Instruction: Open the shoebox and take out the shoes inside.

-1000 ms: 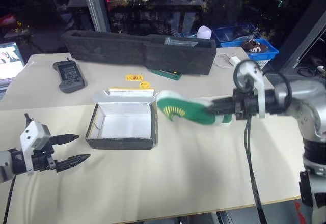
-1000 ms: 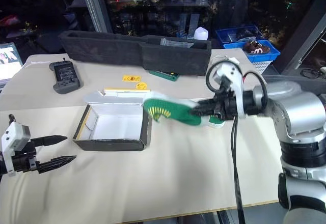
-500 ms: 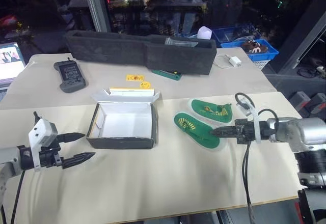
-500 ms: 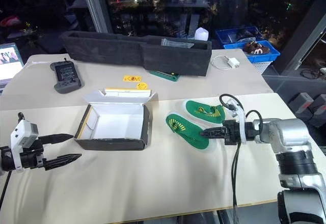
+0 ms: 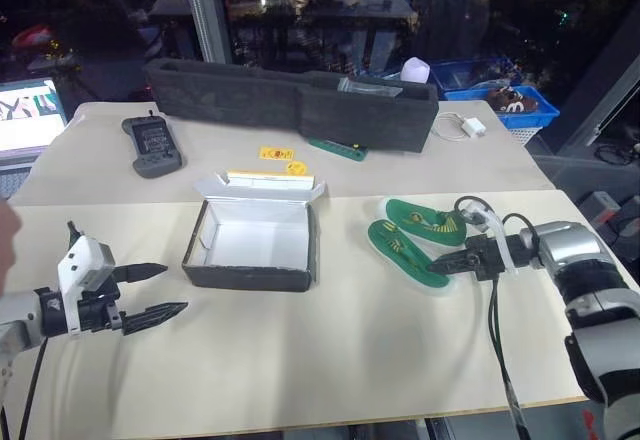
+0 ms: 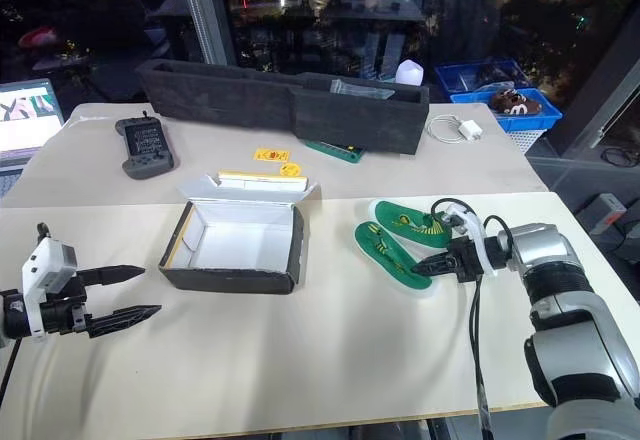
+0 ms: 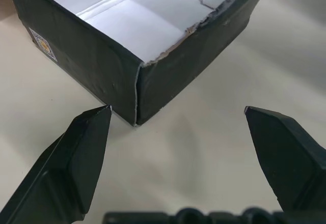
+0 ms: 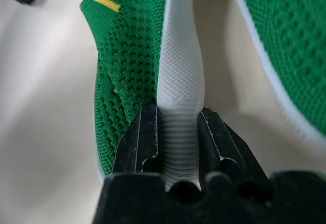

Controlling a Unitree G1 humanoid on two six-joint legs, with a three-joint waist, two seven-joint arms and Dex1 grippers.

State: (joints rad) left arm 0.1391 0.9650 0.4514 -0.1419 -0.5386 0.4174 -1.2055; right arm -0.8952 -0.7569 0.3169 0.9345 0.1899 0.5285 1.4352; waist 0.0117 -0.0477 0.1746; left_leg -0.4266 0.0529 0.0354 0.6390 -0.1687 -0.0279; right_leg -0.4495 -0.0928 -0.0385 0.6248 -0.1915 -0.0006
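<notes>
Shoes [image 5: 415, 243]: pair, green uppers up, side by side on the surface [image 5: 330, 360], just right of the shoebox. A second ago one was carried in the air; now it lies beside its mate. Right gripper [image 8: 180, 132]: fingers still pinching the white heel edge of the nearer shoe; release not yet made.

Shoebox [image 5: 255, 246]: lid folded back, white interior bare. Judgement: task nearly complete, letting go remains.

Left gripper [image 5: 155, 291]: fingers spread, holding nothing, kept in place near the box's left corner.

Beyond: black foam tray [image 5: 290, 103], handheld controller [image 5: 152, 144].
</notes>
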